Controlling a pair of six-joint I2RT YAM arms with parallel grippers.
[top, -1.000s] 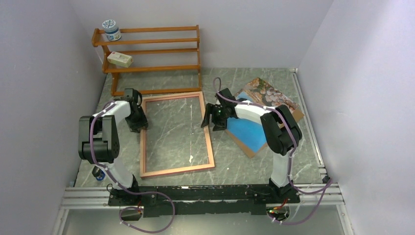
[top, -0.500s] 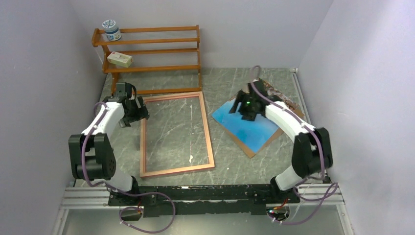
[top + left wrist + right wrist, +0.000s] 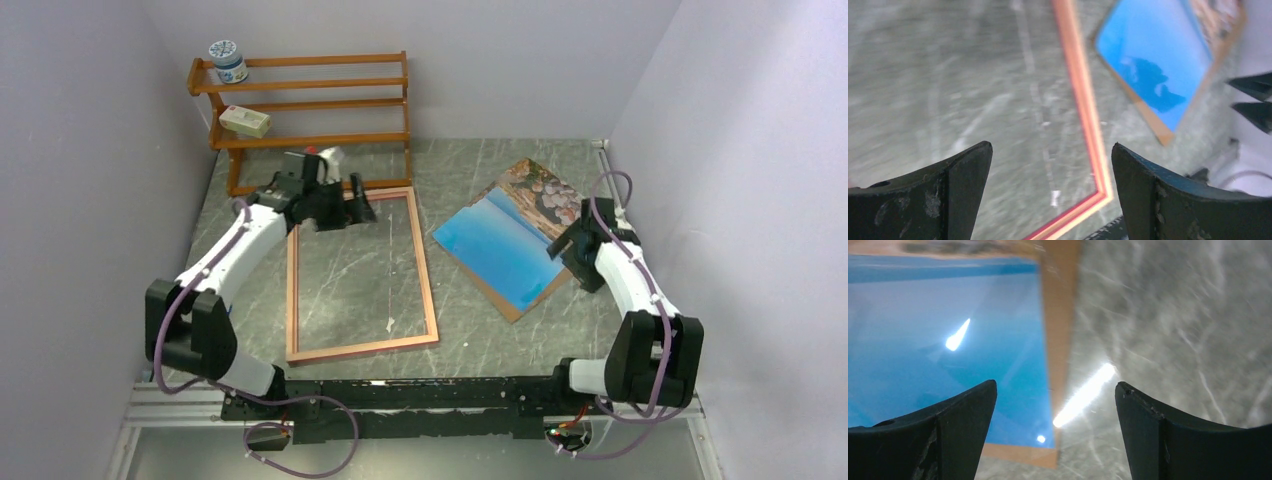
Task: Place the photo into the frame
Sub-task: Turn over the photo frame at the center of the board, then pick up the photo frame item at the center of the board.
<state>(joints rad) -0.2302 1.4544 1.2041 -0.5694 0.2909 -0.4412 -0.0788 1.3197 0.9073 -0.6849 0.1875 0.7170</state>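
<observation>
The pink frame (image 3: pixel 428 285) lies flat on the table left of centre, the marble showing through its pane. The photo (image 3: pixel 505 240), blue sky and rocky shore face up, rests on a brown backing board (image 3: pixel 1060 315) to the frame's right. My left gripper (image 3: pixel 358 200) hovers open over the frame's far edge with nothing between its fingers; its wrist view looks down the frame's right rail (image 3: pixel 1083 95) toward the photo (image 3: pixel 1153 55). Open and empty, my right gripper (image 3: pixel 565 243) hangs at the photo's right edge, above the corner of the photo (image 3: pixel 948 340) and the board.
A wooden slatted rack (image 3: pixel 310 110) stands at the back left, holding a jar (image 3: pixel 228 60) and a small white box (image 3: pixel 245 121). Walls close in on the left, back and right. The arms' base rail (image 3: pixel 400 395) runs along the near edge.
My left arm swung from the frame's left rail up to its far edge and its jaws opened. My right arm travelled from the frame's right rail across the photo to its right side.
</observation>
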